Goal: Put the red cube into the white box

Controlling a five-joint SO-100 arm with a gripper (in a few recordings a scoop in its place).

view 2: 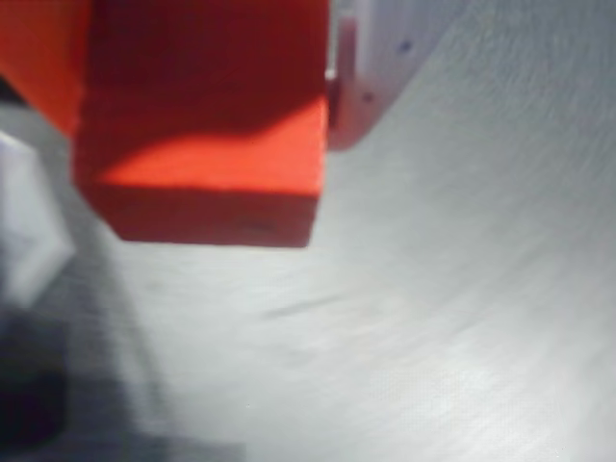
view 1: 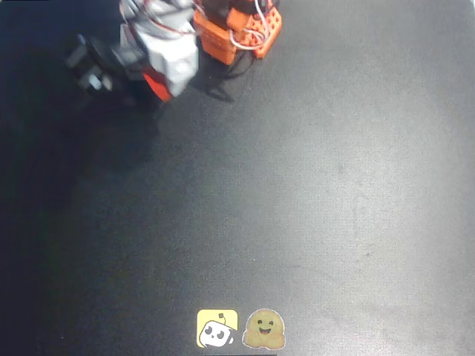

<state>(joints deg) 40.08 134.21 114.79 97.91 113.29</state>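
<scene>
The red cube (view 2: 207, 183) looms large at the top left of the wrist view, sitting between a white finger (view 2: 371, 67) on its right and an orange finger (view 2: 38, 48) on its left. My gripper (view 2: 197, 106) is shut on it, and the cube hangs well above the grey table. In the overhead view the gripper (view 1: 157, 83) is at the top left, under the white wrist, with a bit of red (view 1: 154, 80) showing there. The white box is hidden or out of view.
The arm's orange base (view 1: 241, 30) stands at the top edge of the dark table (view 1: 297, 193). Two stickers, one yellow (view 1: 217, 328) and one tan (view 1: 264, 330), lie at the front edge. A blurred pale shape (view 2: 29, 231) sits at the wrist view's left edge.
</scene>
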